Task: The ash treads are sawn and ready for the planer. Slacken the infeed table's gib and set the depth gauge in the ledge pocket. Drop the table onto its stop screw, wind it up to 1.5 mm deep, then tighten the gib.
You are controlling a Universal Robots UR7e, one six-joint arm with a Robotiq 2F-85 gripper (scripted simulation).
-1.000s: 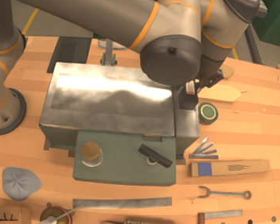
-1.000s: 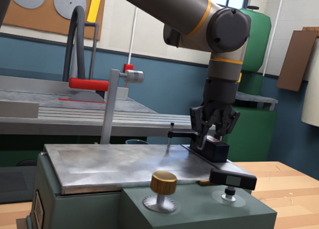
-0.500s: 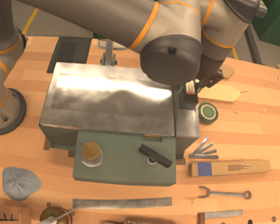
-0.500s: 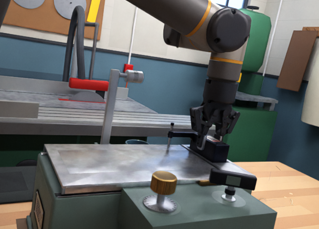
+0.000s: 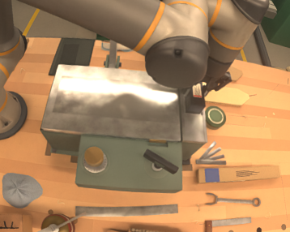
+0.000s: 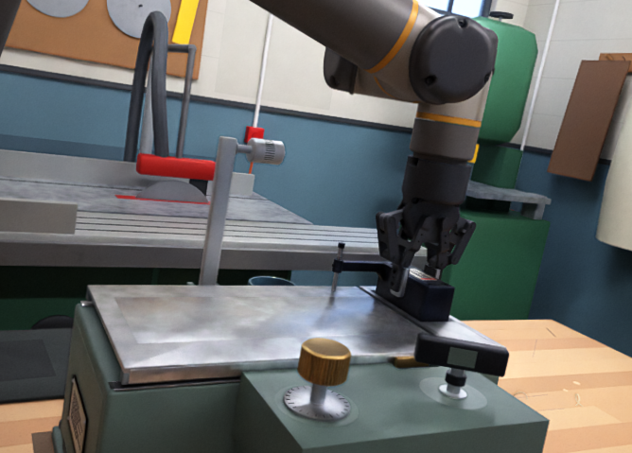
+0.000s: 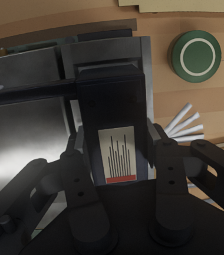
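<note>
The black depth gauge (image 7: 113,118) is partly hidden by my arm in the side camera, where only its labelled end (image 5: 196,97) shows. It sits on the ledge at the right end of the planer (image 6: 421,293), its thin arm and pin (image 6: 337,269) reaching out over the steel infeed table (image 5: 111,101). My gripper (image 6: 416,277) still grips the gauge block by its sides (image 7: 117,153). On the green front panel stand the brass height knob (image 6: 324,361) and the black gib lever (image 6: 461,356).
The planer's right edge drops to the wooden bench, where a green round tin (image 5: 215,117) and fanned feeler gauges (image 5: 212,154) lie close by. A cardboard box (image 5: 238,173) and a spanner (image 5: 231,200) lie nearer the front. A table saw (image 6: 158,211) stands behind.
</note>
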